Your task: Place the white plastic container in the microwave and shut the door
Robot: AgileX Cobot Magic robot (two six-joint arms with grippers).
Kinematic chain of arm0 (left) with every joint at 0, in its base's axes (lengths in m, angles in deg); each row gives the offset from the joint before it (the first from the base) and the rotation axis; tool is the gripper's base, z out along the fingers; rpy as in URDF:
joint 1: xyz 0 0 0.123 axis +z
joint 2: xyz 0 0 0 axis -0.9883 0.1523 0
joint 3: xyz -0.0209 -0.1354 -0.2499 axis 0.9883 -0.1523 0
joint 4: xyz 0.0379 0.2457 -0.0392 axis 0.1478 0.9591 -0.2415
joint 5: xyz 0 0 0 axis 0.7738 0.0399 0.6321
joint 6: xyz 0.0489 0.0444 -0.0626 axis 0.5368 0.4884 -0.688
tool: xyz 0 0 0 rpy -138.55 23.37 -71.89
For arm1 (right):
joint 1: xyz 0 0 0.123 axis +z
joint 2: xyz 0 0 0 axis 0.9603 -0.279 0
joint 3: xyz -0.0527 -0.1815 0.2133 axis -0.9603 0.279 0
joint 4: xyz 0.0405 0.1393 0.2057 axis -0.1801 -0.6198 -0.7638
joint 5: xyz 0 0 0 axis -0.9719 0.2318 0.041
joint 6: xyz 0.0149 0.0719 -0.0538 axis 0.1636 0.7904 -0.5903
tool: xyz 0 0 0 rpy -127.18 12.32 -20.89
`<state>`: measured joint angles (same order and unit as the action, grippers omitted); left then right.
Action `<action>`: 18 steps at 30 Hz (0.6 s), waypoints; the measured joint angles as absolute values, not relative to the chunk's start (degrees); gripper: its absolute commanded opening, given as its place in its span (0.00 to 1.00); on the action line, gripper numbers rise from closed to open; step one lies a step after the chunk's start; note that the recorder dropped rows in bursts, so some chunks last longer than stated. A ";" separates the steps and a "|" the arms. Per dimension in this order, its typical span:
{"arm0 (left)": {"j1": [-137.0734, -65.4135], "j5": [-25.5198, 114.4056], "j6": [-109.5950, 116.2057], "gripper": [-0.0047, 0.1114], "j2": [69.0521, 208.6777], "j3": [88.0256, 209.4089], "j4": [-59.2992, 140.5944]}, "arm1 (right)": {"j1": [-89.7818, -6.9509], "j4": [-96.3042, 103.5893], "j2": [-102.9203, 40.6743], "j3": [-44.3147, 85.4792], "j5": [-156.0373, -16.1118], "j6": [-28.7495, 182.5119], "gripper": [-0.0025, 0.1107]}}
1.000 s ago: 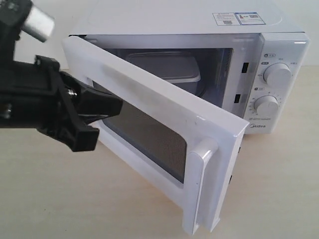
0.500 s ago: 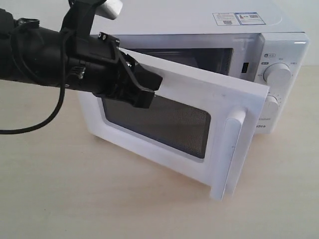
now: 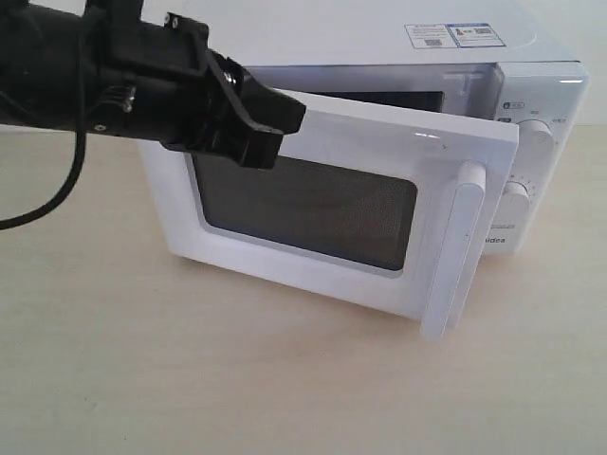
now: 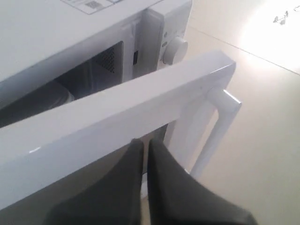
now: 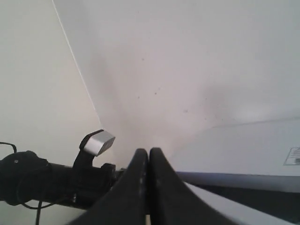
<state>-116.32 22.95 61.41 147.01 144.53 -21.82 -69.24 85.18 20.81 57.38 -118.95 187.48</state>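
The white microwave point(image 3: 379, 33) stands on the table with its door point(image 3: 365, 128) ajar, swung most of the way in, handle point(image 3: 463, 248) at the free edge. My left gripper point(image 3: 285, 112) is shut, its tips pressed against the door's outer face near the top, by the hinge side. In the left wrist view the left gripper point(image 4: 143, 143) touches just under the door's top edge point(image 4: 117, 112). The white plastic container point(image 4: 56, 96) shows only as a pale rounded corner inside the cavity. My right gripper point(image 5: 149, 151) is shut on nothing, held up above the microwave's top point(image 5: 262, 145).
The pale wooden table point(image 3: 190, 379) spreads in front and to both sides. A black cable point(image 3: 57, 194) hangs from the left arm. Two round dials point(image 3: 539, 133) sit on the panel right of the door.
The left gripper has pushed the door from wide open round to nearly shut, moving up and rightward with it. The container has gone out of the exterior view behind the door.
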 measured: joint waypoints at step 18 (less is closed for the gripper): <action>-116.32 12.55 59.66 0.08 135.62 144.53 -21.49 | -69.24 93.74 -5.24 51.96 -135.52 197.98 0.02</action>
<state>-116.32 12.55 59.66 135.62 144.53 -21.49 -69.24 93.74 -5.24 51.96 -135.52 197.98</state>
